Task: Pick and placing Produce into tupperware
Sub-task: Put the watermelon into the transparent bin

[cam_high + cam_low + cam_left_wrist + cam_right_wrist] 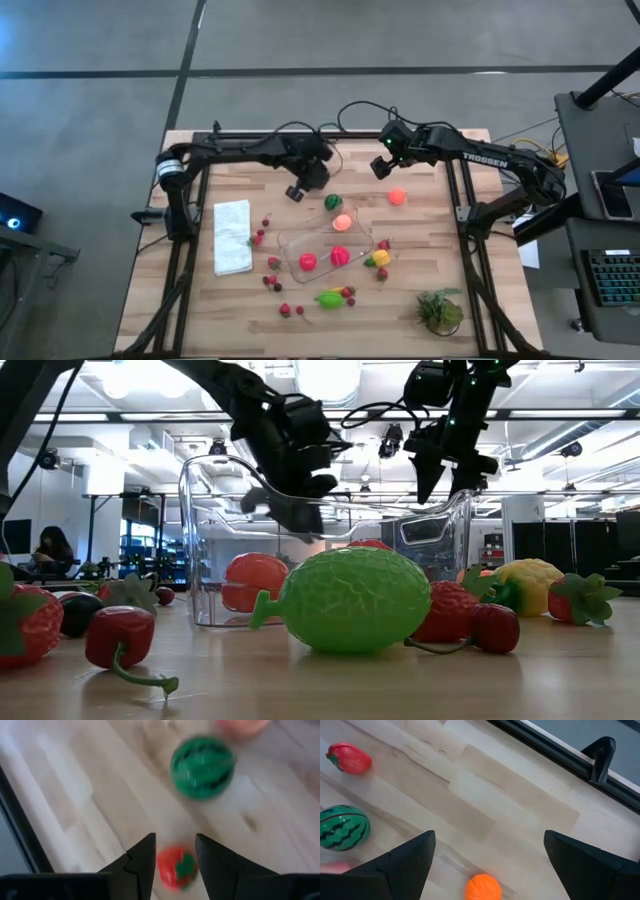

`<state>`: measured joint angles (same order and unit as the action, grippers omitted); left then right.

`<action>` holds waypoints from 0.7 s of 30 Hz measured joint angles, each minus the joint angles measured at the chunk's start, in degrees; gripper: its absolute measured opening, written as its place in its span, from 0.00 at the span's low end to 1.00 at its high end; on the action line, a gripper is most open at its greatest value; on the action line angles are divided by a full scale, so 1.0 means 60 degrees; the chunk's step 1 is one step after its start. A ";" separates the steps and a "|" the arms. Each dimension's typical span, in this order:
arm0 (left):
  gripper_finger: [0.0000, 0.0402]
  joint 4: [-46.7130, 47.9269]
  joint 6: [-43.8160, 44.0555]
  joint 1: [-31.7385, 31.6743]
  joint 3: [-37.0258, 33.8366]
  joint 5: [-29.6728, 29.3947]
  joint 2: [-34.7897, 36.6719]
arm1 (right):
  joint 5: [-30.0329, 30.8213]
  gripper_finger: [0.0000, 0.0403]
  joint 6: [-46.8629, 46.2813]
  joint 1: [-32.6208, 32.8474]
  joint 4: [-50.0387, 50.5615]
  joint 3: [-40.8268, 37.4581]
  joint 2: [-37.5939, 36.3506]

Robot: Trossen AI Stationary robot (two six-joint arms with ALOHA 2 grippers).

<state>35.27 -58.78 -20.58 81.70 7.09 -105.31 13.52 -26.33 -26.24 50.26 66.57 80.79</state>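
Hovering over the back part of the counter (440, 235), your left gripper (298, 190) points down at a small red strawberry (177, 868), which shows in the gap between its jaws. The jaws stand narrowly parted. The berry blurs with the wood and not with the sharp fingers, so I judge that it lies on the counter, not gripped. A narrow opening suits so small a fruit: less to close, and less chance of knocking the striped melon (333, 202) just beside it.

Your right gripper (380, 166) hangs near the back edge with its jaws spread wide and nothing in them. An orange fruit (398, 197) sits on the wood below and between them, so that wide stance looks like a setup for a grasp of it.

The tupperware (288, 248) stands mid-counter, in front of both grippers and within reach of either arm. Two red pieces and a pale orange one already lie inside. Much of the produce is outside it:
- the strawberry, the melon and the orange fruit behind it
- a lime green fruit (330, 298) in front of it
- a yellow one (381, 258) at its right corner
- tiny red berries scattered toward the white cloth (232, 236)

Watch the spacing if you work both arms at once. The two targets lie near each other, and the carry paths to the container converge.
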 joint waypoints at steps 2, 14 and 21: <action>0.31 -0.0601 0.0200 0.0214 -0.0302 0.0017 -0.0004 | 0.0000 0.91 0.0083 0.0000 0.0009 0.0000 0.0000; 0.45 -0.2753 0.0988 0.0712 -0.0784 -0.2241 -0.0008 | -0.0002 0.91 0.0176 0.0015 0.0091 -0.0034 -0.0003; 0.46 -0.3323 0.3317 0.0777 -0.0855 -0.2948 0.0021 | -0.0004 0.91 0.0176 0.0015 0.0086 -0.0080 -0.0004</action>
<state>15.33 -38.87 -15.92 76.57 -10.60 -105.19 13.50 -25.28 -26.15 50.78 66.08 80.77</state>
